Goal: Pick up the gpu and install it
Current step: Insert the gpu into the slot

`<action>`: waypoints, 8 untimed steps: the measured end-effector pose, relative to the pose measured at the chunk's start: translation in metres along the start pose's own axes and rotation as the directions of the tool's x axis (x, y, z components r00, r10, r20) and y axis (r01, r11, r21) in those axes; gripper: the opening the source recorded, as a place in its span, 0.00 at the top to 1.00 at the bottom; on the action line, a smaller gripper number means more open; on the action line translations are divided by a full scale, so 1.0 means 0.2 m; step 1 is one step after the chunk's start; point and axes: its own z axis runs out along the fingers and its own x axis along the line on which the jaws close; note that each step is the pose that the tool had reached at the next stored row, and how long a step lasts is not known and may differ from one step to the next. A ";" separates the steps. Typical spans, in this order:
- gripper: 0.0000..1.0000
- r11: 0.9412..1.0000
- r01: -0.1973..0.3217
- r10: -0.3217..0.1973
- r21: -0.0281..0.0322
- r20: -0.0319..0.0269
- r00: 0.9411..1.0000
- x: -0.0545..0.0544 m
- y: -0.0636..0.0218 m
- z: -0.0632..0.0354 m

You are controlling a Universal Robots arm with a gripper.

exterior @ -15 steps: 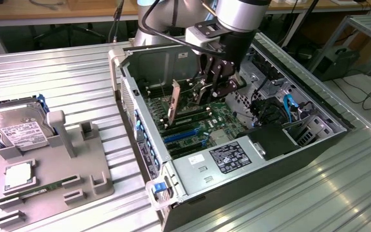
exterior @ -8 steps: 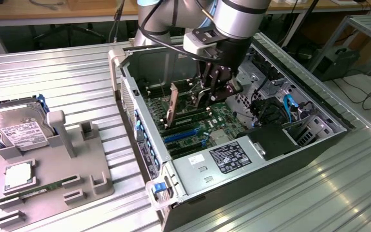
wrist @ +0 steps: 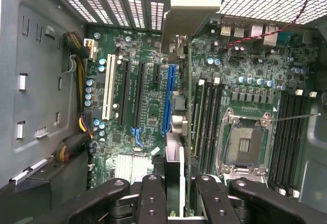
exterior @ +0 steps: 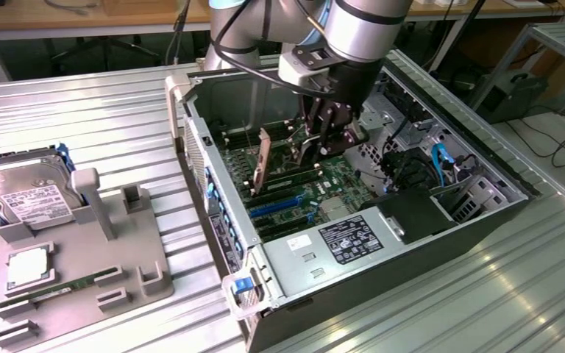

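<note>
Gripper (wrist: 174, 196) is down inside the open case (exterior: 518, 176), its two fingers (wrist: 153, 198) closed partway onto the top edge of the gpu (wrist: 174, 168), which it holds edge-on between them above the motherboard (wrist: 148, 101). In the wrist view the card runs as a thin dark strip from 6 o'clock straight toward 12 o'clock, ending in its pale metal bracket (wrist: 191, 4) at the slotted rear wall of the case. That long axis lies parallel to the expansion slots, and the blue slot (wrist: 168, 99) sits just beside the card at its 9 o'clock side, with the black slots and the white slot (wrist: 109, 94) farther out the same way. At the card's 3 o'clock side are the memory slots (wrist: 207, 117) and the empty CPU socket (wrist: 244, 145). From the exterior view the card (exterior: 261, 165) stands upright on edge, reaching from the gripper toward about 9 o'clock. Whether its lower edge already touches a slot I cannot tell. Out on the worktop (exterior: 96, 110), a hard drive (exterior: 27, 197) stands in a grey holder (exterior: 86, 272), well apart from the case.
</note>
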 end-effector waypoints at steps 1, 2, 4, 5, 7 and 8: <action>0.73 1.000 0.000 0.000 0.000 0.000 1.000 0.00 0.000 0.001; 0.73 1.000 -0.001 0.001 0.000 0.000 1.000 0.00 0.000 0.003; 0.73 1.000 -0.001 0.001 0.000 0.000 1.000 0.00 0.000 0.006; 0.73 1.000 -0.001 0.001 0.000 0.000 1.000 0.00 0.000 0.006; 0.73 1.000 -0.002 0.002 0.000 0.000 1.000 0.00 0.000 0.008; 0.73 1.000 -0.002 0.002 0.000 0.000 1.000 0.00 0.000 0.009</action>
